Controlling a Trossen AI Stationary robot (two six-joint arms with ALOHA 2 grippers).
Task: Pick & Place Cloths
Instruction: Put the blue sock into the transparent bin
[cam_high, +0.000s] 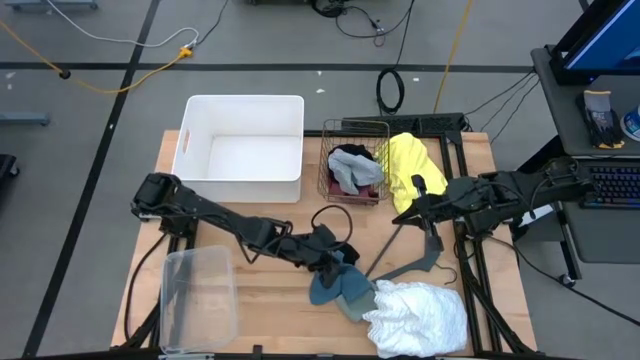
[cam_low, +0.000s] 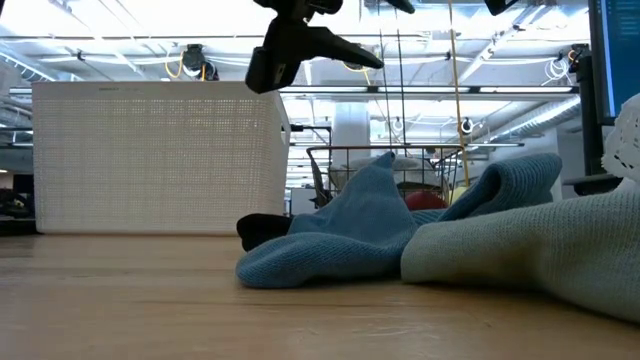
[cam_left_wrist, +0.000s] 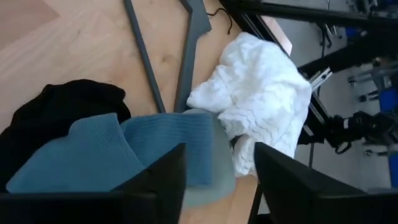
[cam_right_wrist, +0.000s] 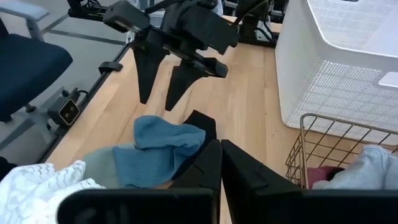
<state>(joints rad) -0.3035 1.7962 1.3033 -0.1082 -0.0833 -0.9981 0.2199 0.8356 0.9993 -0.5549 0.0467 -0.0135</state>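
Wooden counter (cam_high: 270, 310) is carrying the blue cloth (cam_right_wrist: 163, 149), lying free beside the white cloth (cam_high: 418, 316); the left pincer (cam_right_wrist: 159, 99) is hovering just above it, parted and empty, while the right pincer (cam_high: 405, 213) is sitting shut near the yellow cloth (cam_high: 412, 162).

The table carries eight loose cloths (one yellow (cam_high: 412, 165), one frilly white (cam_high: 420, 316), one blue (cam_high: 328, 288), one pale grey-green (cam_high: 357, 295), one black (cam_left_wrist: 56, 118), one grey (cam_high: 358, 172), one black and one dark red in the basket), one white bin (cam_high: 243, 112), one wire basket (cam_high: 334, 187), one clear tub (cam_high: 197, 296) and one grey hanger (cam_high: 415, 265).
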